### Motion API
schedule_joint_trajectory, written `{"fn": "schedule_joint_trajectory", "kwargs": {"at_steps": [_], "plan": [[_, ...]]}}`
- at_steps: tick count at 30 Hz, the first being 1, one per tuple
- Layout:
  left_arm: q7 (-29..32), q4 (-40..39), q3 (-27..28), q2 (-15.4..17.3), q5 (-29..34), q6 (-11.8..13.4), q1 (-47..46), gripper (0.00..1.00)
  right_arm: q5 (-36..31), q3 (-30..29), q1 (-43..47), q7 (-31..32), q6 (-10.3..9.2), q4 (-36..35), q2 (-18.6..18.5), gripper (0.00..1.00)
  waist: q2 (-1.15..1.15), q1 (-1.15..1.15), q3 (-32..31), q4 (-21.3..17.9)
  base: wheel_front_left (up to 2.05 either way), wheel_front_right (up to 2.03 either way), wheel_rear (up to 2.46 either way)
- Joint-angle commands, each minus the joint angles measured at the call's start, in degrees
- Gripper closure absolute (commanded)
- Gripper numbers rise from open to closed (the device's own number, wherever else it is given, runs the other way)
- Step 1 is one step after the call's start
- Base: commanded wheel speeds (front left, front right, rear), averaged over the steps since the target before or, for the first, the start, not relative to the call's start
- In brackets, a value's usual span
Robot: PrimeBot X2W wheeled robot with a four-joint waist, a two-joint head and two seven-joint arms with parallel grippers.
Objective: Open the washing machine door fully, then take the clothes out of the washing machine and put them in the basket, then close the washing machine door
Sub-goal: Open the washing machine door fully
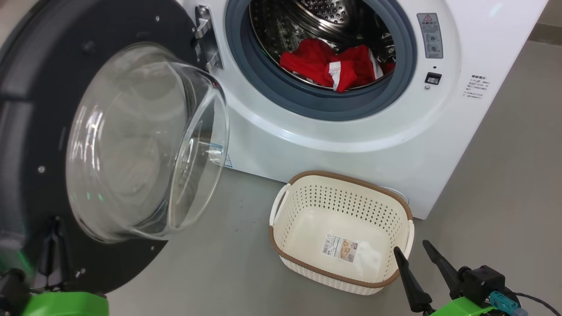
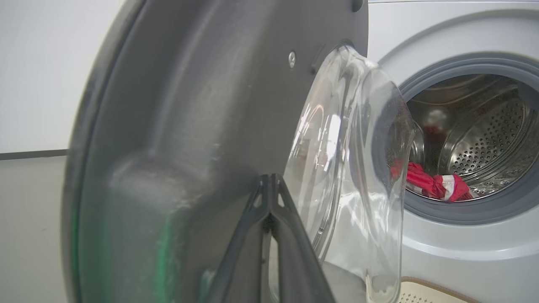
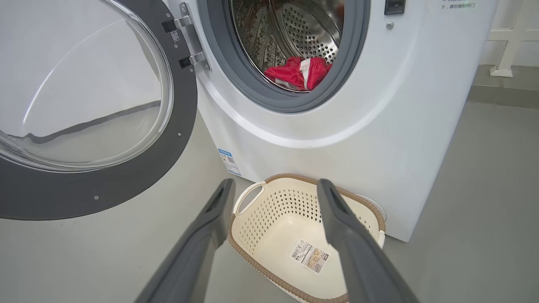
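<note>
Starting with the clothes point(image 1: 333, 66): heaped low in the drum of the washing machine point(image 1: 351, 145), just behind the grey ring at its mouth; red with white stripes, white tag poking up mid-pile. Should handle light, soft and floppy; nothing fragile, just likely to trail and catch on that ring; would pinch the raised fold by the tag and lift up and out rather than drag. Can't read a thing on the tag.

Moving out to the washing machine door point(image 1: 39, 131): hanging off the hinge side of the machine, standing wide open, glass bowl bulging out; probably heavy-ish and stiff, slick on the glass, so better pushed on the black rim. Got the left gripper point(image 2: 269, 181) pinched fully closed, tips right at the door's inner face, well out from the machine; can't call whether actually touching.

Then down on the floor, just in front of the machine: the basket point(image 1: 316, 206), no red in it yet; paper label point(image 1: 340, 248) with a barcode on its bottom, print too small to read. Right gripper point(image 1: 412, 246) hovering at the basket's far side from the machine, fingers spread wide, holding nothing.

Writing-wise: grey warning sticker point(image 1: 429, 35) with a red triangle beside the drum mouth; blue sticker point(image 3: 229, 162) low on the machine's front; all unreadable here.
</note>
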Motion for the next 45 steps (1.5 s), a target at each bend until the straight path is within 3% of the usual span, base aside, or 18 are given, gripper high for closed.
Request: {"fn": "schedule_joint_trajectory", "kwargs": {"at_steps": [1,27,37,45], "plan": [[-0.3,-0.5,3.3,2.4,0.9,-0.2,-2.7,1.0,-0.5,1.4,-2.6,-0.5,0.29,-1.2,-0.5,0.0,0.0,0.0,0.0,-0.2,0.0,0.0,0.0],[-0.3,12.2,15.1,8.2,5.4,-0.6,-12.8,1.0,-0.8,2.3,-4.5,-0.5,0.29,-1.2,-1.6,0.0,0.0,0.0,2.6,-1.9,0.0,0.0,0.0],[-0.3,13.5,15.3,7.3,5.6,-0.7,-12.9,1.0,-0.8,1.7,-4.6,-0.5,0.29,-1.4,-1.3,0.0,0.0,0.0,2.4,-1.9,0.0,0.0,0.0],[-0.3,11.5,11.8,6.2,3.3,-0.8,-9.5,1.0,-0.8,1.5,-4.3,-0.5,0.29,-1.4,-0.8,0.0,0.0,0.0,0.9,-1.7,0.0,0.0,0.0]]}}
